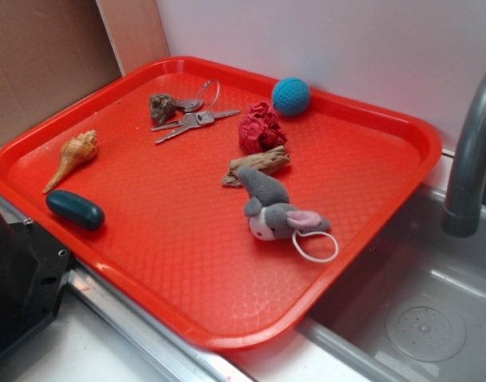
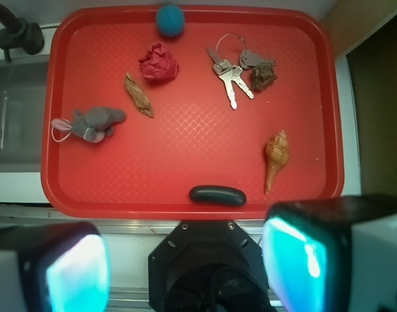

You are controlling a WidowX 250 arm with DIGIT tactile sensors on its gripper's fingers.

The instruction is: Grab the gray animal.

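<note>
In the wrist view the gripper (image 2: 185,266) fills the bottom of the frame, its two fingers (image 2: 75,270) spread wide apart with nothing between them, hanging above the near edge of the red tray (image 2: 185,195), clear of everything on it.

Closest to it, at the lower middle of the tray, lies a dark green oblong piece (image 2: 217,195). Just to the right and above is a tan spiral seashell (image 2: 276,159). Farther up, at the upper right, a bunch of keys (image 2: 232,75) lies touching a small brown lump (image 2: 264,75). At the top edge sits a blue ball (image 2: 170,19), with a crumpled red wad (image 2: 158,64) below it and a brown driftwood piece (image 2: 139,95) beside that.

The gray animal (image 2: 91,123) lies on its side at the left middle of the tray, its white cord loop toward the tray's left rim, near the driftwood but apart from it in this view. A gray faucet (image 2: 16,32) stands at the upper left, outside the tray.
</note>
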